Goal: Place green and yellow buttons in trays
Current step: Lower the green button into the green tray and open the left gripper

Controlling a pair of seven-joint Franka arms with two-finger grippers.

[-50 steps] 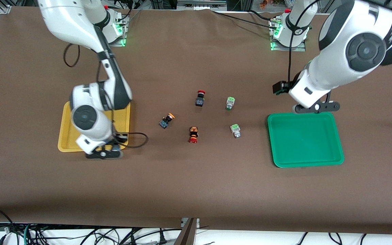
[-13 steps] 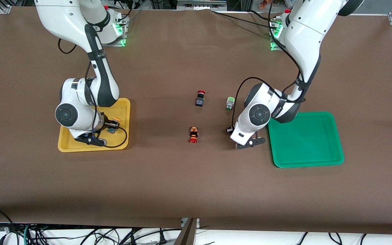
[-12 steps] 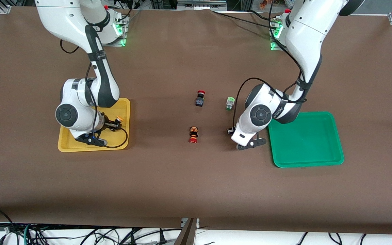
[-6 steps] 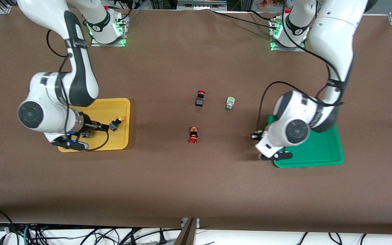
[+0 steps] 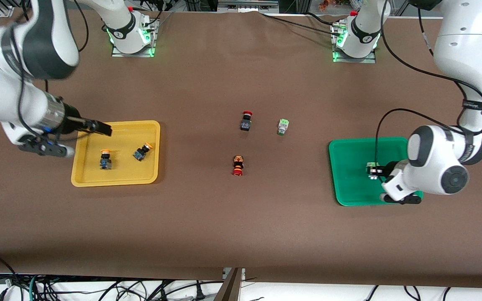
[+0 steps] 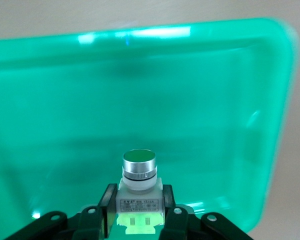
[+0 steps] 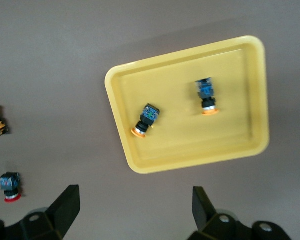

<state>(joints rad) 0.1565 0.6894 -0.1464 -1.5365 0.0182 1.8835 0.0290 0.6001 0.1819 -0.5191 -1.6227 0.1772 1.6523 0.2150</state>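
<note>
Gripping a green button [image 6: 138, 185] by its white-silver body, the left claw [image 5: 374, 170] hangs over the green tray [image 5: 349, 184], with the button's green cap pointing out past the fingertips. The right claw [image 7: 135, 210] is up in the air over the edge of the yellow tray [image 5: 117, 180] at the right arm's end of the tabletop [image 5: 224, 225]; its fingers [image 7: 65, 205] are spread wide with nothing between them. Two yellow buttons lie in the yellow tray, apart from each other: one [image 5: 105, 160] toward the right arm's end, the other [image 5: 142, 151] closer to the tray wall that faces the green tray. Taking the green tray as landmark, the second green button [image 5: 283, 126] lies on the bare tabletop between the two trays, closer to the green tray and farther from the front camera than it. Two red-capped switches [image 5: 246, 121] [image 5: 237, 165] lie on the tabletop closer to the yellow tray than that button does.
</note>
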